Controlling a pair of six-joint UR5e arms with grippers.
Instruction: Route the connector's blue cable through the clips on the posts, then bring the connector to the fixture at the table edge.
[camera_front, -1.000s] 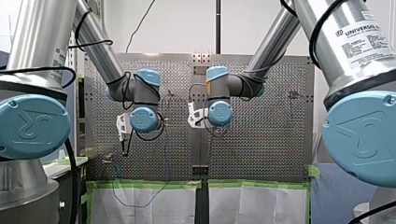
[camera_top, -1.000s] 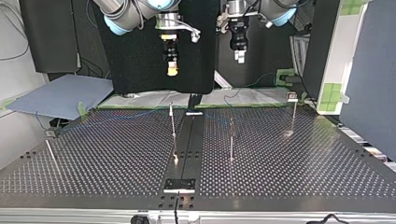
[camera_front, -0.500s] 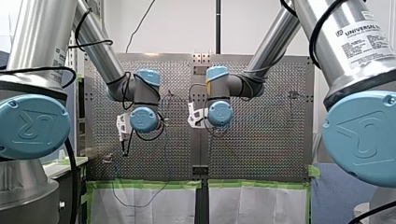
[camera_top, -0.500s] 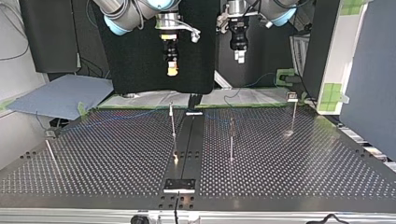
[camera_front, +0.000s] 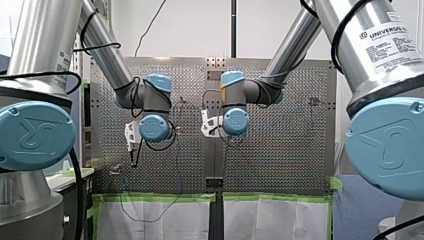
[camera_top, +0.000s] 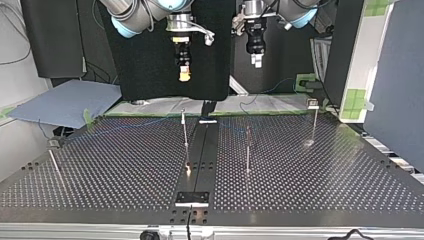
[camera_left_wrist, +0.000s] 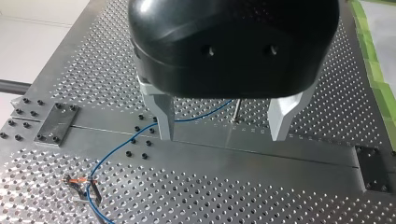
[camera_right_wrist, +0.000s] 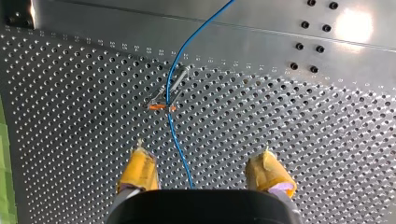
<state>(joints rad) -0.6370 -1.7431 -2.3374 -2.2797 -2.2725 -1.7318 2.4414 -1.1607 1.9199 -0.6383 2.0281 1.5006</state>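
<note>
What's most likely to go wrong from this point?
1. The blue cable is thin and runs raised above the table, so the open right gripper may close beside it or lose it.
2. The post stands just ahead of that gripper; a careless descent could strike it.

This is a robotics lab, a test cell rather than a home or a shop. Two industrial arms, my left arm and my right arm, stand over a perforated metal table. A printed Universal Robots label shows on the right one's casing, and blue joint caps mark both. Thin metal posts stand upright in the hole grid. Green tape edges the table, black panels screen the space behind the arms, and black cables loop along the arms before a bare white wall.
</note>
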